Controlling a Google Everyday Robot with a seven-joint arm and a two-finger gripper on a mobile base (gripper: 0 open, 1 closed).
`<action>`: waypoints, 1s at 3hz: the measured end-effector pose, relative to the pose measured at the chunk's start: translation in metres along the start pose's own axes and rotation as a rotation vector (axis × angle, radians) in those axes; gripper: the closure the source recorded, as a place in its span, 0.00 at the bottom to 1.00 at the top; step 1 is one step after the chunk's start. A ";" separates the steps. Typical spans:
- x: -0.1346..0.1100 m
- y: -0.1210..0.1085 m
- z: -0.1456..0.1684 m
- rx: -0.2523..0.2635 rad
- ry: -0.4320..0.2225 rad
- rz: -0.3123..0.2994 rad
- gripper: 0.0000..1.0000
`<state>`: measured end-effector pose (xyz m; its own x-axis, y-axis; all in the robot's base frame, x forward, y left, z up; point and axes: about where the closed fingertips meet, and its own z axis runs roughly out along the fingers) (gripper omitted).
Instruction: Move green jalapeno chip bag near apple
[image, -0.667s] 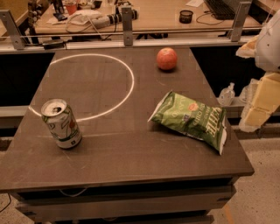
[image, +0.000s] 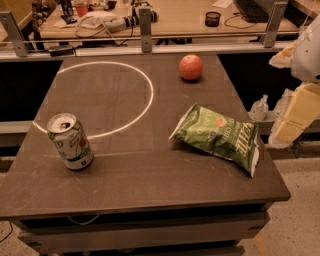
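While hanging past the right edge of the dark brown table (image: 150, 185): pale yellow gripper (image: 299, 112), wide open. Crinkly green jalapeno chip bag (image: 217, 137) flat at right front, well apart from small round reddish apple (image: 191, 67) at the back.

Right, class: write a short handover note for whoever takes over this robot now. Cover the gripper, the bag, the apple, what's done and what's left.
Gripper: off the table's right edge, beside the bag, not touching it.
Bag: lying flat on the right side of the table, towards the front.
Apple: near the far edge, beyond the bag, with a clear gap between them.
Can: front left, not part of the job.
Done: nothing yet.
Left: reach in, grasp the bag, set it down beside the apple.
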<state>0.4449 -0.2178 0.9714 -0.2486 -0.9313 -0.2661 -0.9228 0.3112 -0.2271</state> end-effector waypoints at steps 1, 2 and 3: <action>0.001 -0.008 0.023 -0.025 -0.067 0.045 0.00; 0.001 -0.014 0.051 -0.036 -0.104 0.053 0.00; -0.001 -0.015 0.076 -0.043 -0.135 0.052 0.00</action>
<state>0.4811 -0.2067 0.9037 -0.2573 -0.8793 -0.4008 -0.9222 0.3474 -0.1701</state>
